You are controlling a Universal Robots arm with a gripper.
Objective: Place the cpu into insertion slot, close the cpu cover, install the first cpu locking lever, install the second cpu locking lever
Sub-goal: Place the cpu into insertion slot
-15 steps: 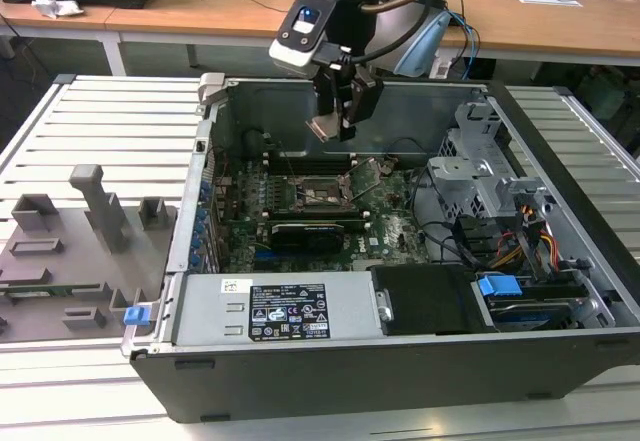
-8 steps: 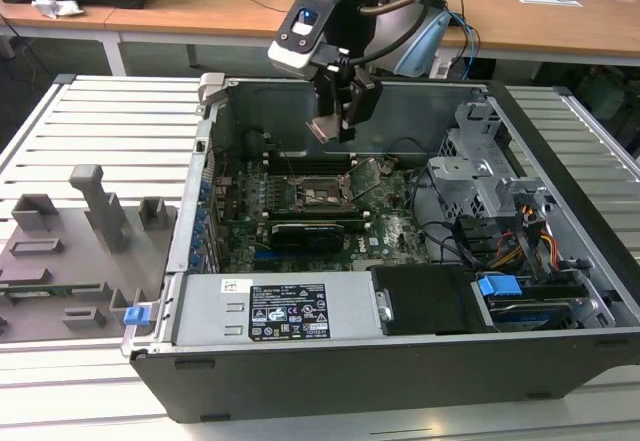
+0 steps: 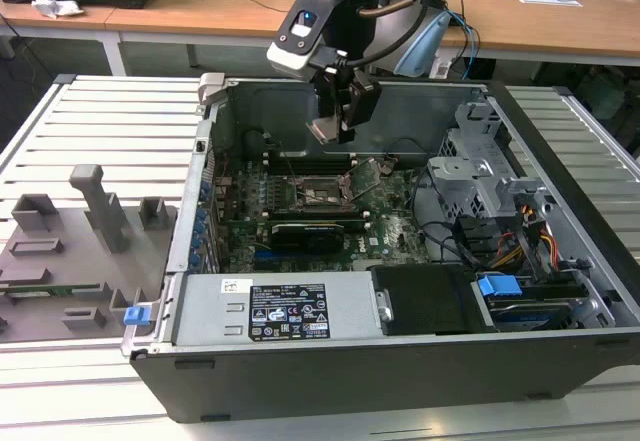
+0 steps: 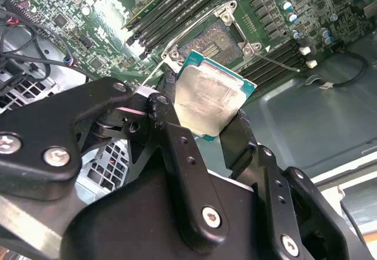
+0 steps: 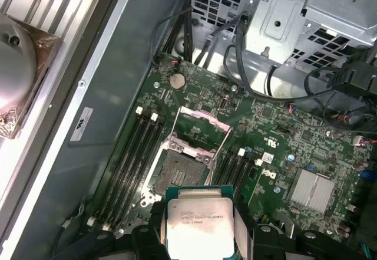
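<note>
black two-fingered claw [image 4: 207, 111] was closed on the cpu [image 4: 209, 98], a small flat square chip with a silvery-grey metal top, pinching it by two opposite edges. in the exterior view it hung inside the open dark grey computer case [image 3: 560, 141] on the slatted metal desk [image 3: 100, 111], above and apart from the insertion slot [image 5: 177, 174], a square socket with a dark centre on the green board [image 5: 277, 154]. the cpu cover [image 5: 203, 124], a thin silvery metal frame, stood swung open beside the socket. placing it well probably meant keeping the chip level, squaring its edges to the socket rim, lowering straight without sliding across the contacts, and releasing only once it sat flat.
</note>
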